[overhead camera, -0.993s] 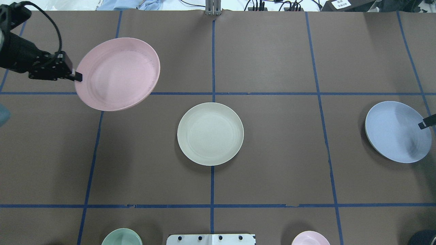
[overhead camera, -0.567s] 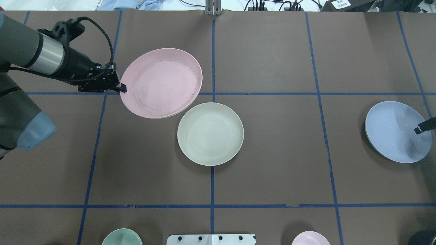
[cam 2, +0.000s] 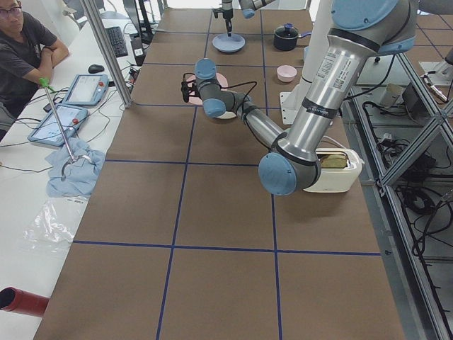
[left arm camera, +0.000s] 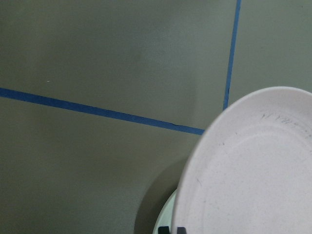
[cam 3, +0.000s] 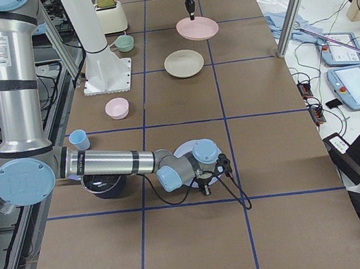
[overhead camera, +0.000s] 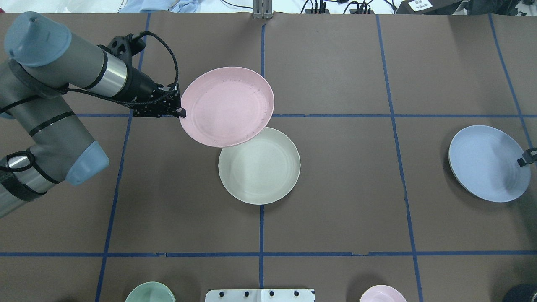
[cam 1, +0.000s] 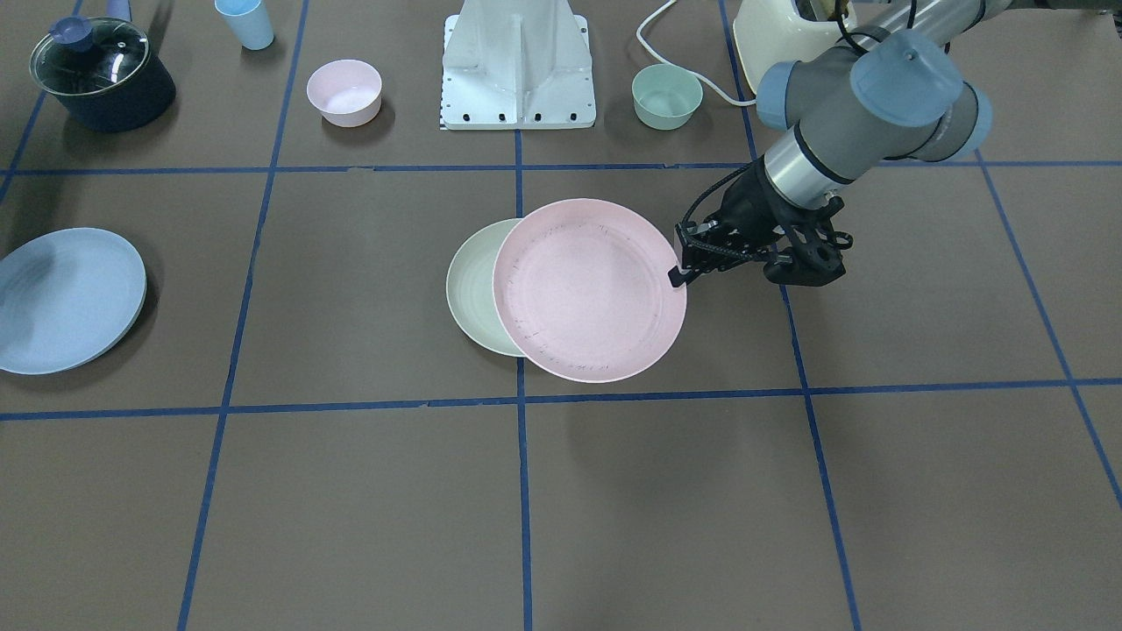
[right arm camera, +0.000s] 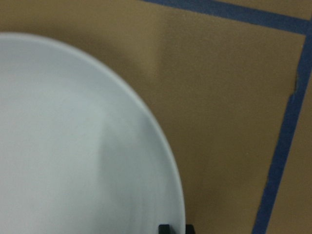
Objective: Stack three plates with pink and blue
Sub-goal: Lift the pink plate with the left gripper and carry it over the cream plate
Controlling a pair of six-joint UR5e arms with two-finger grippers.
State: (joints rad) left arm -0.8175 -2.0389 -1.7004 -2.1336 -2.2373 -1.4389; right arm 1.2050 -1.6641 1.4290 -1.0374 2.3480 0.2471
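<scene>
My left gripper (overhead camera: 181, 112) is shut on the left rim of the pale pink plate (overhead camera: 226, 107) and holds it in the air. The plate overlaps the far-left edge of the cream-white plate (overhead camera: 262, 170), which lies flat at the table's middle. In the front view the pink plate (cam 1: 589, 289) covers most of the cream plate (cam 1: 473, 289). The light blue plate (overhead camera: 486, 163) is at the far right. My right gripper (overhead camera: 526, 158) is closing on its right rim. The right wrist view shows the blue plate's rim (right arm camera: 73, 146) between the fingertips (right arm camera: 165, 228).
A green bowl (overhead camera: 150, 292) and a small pink bowl (overhead camera: 381, 293) flank the robot base (overhead camera: 260, 295) at the near edge. A lidded pot (cam 1: 101, 74), a blue cup (cam 1: 245, 22) and a toaster (cam 1: 780, 35) stand on the robot's side.
My left arm has carried the pink plate right and nearer, from the far left until it overlaps the cream plate. My right gripper shifted slightly at the blue plate's rim.
</scene>
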